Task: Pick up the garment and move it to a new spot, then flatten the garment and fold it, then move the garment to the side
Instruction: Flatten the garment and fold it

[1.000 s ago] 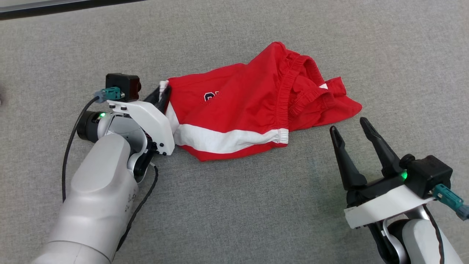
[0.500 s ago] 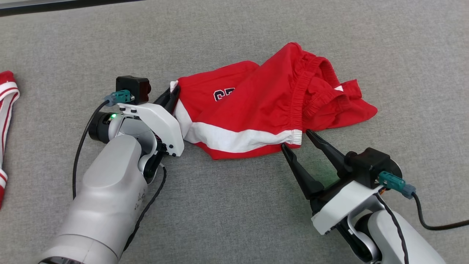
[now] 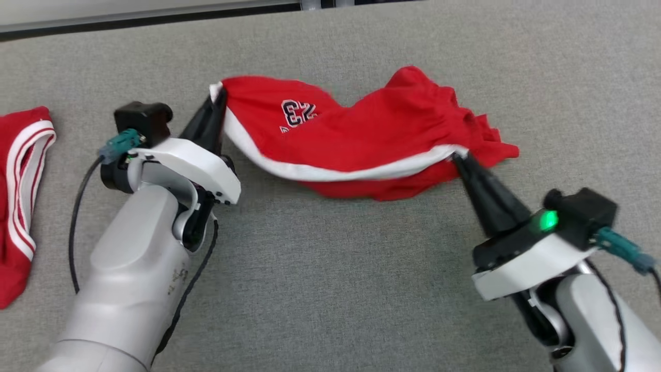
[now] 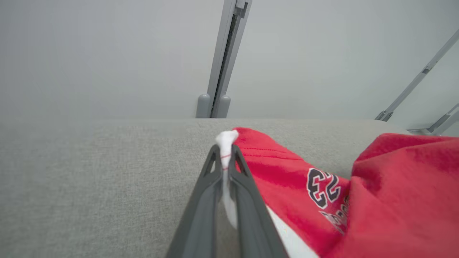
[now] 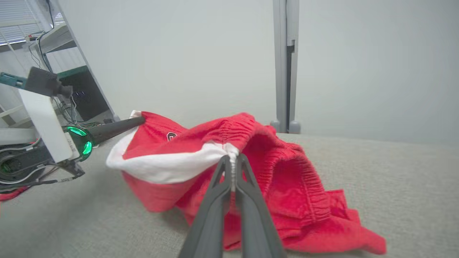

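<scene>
Pick-up step: left hand [image 3: 217, 102] and right hand [image 3: 457, 159] both clamped on the white hem [image 5: 168, 166] of the red cotton shorts [image 3: 372, 134], sagging onto the grey fabric desk [image 3: 330, 268]. Next, probably: lift evenly, keep it taut

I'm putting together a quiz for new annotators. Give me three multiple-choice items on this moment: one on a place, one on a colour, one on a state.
1. Where in the head view does the second garment lie? A) far left B) far right C) top centre
2. The band along the lower edge of the red shorts is: A) blue B) white C) yellow
3. The right gripper is: A) open above the cloth B) shut on nothing C) shut on the red shorts

Answers: 1 A, it lies at that view's left edge; 2 B, the stripe is plainly white; 3 C, its fingers pinch the white hem in the right wrist view.
</scene>
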### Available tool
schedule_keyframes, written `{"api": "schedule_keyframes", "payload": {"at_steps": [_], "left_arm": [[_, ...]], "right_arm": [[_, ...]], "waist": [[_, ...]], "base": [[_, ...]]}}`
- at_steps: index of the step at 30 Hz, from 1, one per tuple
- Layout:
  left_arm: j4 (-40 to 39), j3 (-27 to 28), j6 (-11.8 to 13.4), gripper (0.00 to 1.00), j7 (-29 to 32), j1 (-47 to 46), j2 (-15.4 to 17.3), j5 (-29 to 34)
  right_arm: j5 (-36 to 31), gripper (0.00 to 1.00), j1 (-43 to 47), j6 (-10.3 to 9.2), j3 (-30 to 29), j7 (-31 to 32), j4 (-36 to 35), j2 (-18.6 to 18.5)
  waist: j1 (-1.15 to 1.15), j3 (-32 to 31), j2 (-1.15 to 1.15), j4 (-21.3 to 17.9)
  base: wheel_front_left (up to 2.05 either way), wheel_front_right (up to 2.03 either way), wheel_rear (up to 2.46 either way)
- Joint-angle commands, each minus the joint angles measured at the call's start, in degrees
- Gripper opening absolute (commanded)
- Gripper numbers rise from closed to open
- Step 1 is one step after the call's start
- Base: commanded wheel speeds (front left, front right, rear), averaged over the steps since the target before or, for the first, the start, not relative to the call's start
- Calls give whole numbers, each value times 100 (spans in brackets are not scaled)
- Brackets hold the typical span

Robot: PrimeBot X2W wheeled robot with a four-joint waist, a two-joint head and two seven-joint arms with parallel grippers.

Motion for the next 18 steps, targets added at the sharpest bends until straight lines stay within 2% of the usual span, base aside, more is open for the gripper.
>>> {"api": "schedule_keyframes", "payload": {"at_steps": [1,4,5,9,18], "left_arm": [[-458,207,127,0,-42,159,119,13],[-1504,614,375,0,-46,537,219,166],[-1504,614,375,0,-46,537,219,166],[-3038,987,781,0,-48,1261,253,454],[-5968,1058,1538,0,88,2643,426,930]], "right_arm": [[-99,0,78,0,-280,-117,-188,-57],[-241,0,162,0,-696,-166,-483,-72],[-241,0,162,0,-696,-166,-483,-72],[-348,0,273,0,-1178,-135,-924,-21],[-725,0,594,-1,-1946,175,-1846,196]], "waist": [[0,-129,0,57],[0,-274,0,120],[0,-274,0,120],[0,-478,0,178],[0,-733,0,260]], "base": [[0,0,0],[0,0,0],[0,0,0],[0,0,0],[0,0,0]]}}
